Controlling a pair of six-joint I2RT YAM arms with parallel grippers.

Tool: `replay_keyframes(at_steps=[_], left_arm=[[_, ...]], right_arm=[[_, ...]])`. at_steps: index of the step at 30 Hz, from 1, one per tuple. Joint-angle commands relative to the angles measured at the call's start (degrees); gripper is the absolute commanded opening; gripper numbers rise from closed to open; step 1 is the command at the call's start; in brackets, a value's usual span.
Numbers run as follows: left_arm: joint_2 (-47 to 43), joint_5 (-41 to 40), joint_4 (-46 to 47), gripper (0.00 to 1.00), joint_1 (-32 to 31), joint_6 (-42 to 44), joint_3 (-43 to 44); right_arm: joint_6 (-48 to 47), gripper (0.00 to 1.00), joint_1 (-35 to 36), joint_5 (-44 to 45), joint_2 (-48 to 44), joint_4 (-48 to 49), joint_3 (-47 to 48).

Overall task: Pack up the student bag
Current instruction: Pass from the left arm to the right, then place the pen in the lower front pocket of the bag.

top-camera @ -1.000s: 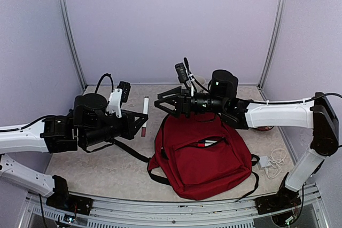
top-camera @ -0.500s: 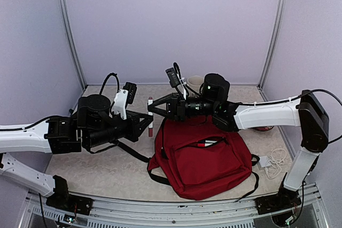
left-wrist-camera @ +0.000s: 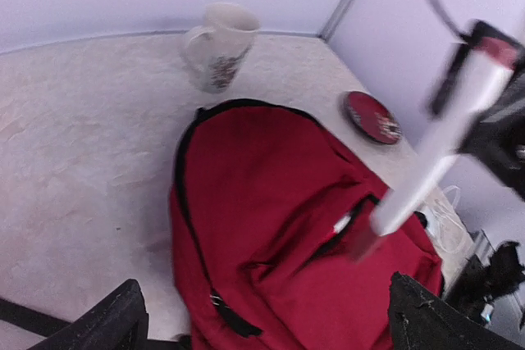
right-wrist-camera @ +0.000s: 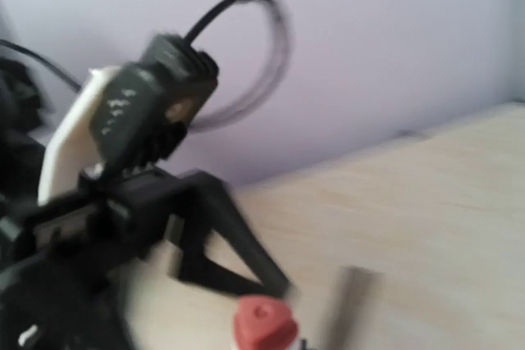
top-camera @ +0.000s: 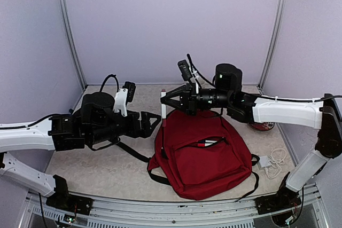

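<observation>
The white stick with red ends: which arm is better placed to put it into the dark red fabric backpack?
Right. The right arm holds the white stick with red ends in shut jaws, by the top of the dark red fabric backpack. The left arm has open, empty jaws.

Student bag [top-camera: 206,153] flat on counter [top-camera: 107,169], centre-right. Mug [left-wrist-camera: 220,55] behind bag. Round disc [left-wrist-camera: 371,116] right of bag top; charger with cable [top-camera: 271,161] right, nearer front. Marker [top-camera: 163,108] in right hand [top-camera: 166,101], above bag's left top corner; left hand [top-camera: 150,124] just left, apart.

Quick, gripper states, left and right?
Left gripper: open, empty.
Right gripper: shut on the thin white stick with red ends.
</observation>
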Motion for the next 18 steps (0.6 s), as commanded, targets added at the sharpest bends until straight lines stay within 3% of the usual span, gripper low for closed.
replay_keyframes(at_steps=[1, 4, 10, 18], left_arm=[[7.3, 8.8, -6.3, 0.99, 10.1, -7.0, -0.1], [14.1, 16.4, -3.9, 0.99, 15.0, -8.1, -1.9], [25.5, 22.3, 4.0, 0.99, 16.0, -5.8, 0.1], [36.1, 26.7, 9.9, 0.94, 16.6, -5.4, 3.0]], right_arm=[[-23.6, 0.0, -2.2, 16.4, -6.0, -24.6, -3.0], [-33.3, 0.0, -2.3, 18.4, -8.1, -27.7, -7.8], [-45.3, 0.0, -2.4, 21.6, -12.7, -18.9, -20.0], [-56.5, 0.0, -2.4, 32.7, -8.1, -23.3, -20.3]])
